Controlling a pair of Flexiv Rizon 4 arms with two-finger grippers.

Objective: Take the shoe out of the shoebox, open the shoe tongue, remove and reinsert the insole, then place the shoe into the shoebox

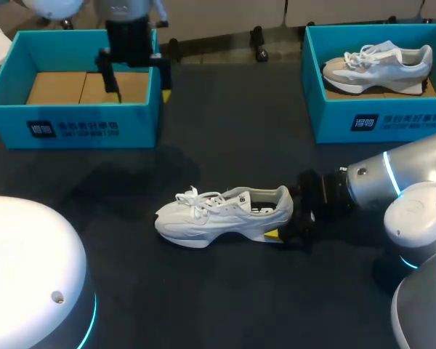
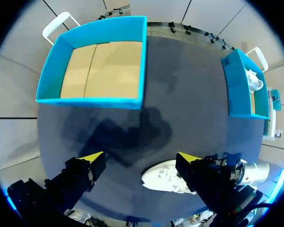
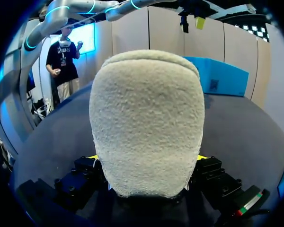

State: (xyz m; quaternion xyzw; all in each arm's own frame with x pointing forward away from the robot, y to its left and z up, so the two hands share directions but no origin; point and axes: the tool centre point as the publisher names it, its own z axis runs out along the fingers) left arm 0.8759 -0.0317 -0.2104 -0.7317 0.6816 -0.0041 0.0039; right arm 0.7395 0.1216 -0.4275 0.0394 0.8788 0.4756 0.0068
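Shoe [image 3: 146, 123] heel clasped by right gripper [image 1: 292, 224], left gripper [image 2: 141, 156] spread near shoebox [image 2: 90, 101]

A white sneaker [image 1: 221, 212] with white laces stands on its sole near the middle of the dark table, toe pointing left, fuzzy heel to the right. An open blue shoebox [image 1: 73, 127] sits far left, showing its tan cardboard floor. A second blue box [image 1: 378, 123] far right holds a grey-and-white sneaker [image 1: 378, 65].

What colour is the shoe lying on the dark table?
The shoe is white, and the head view shows it best.
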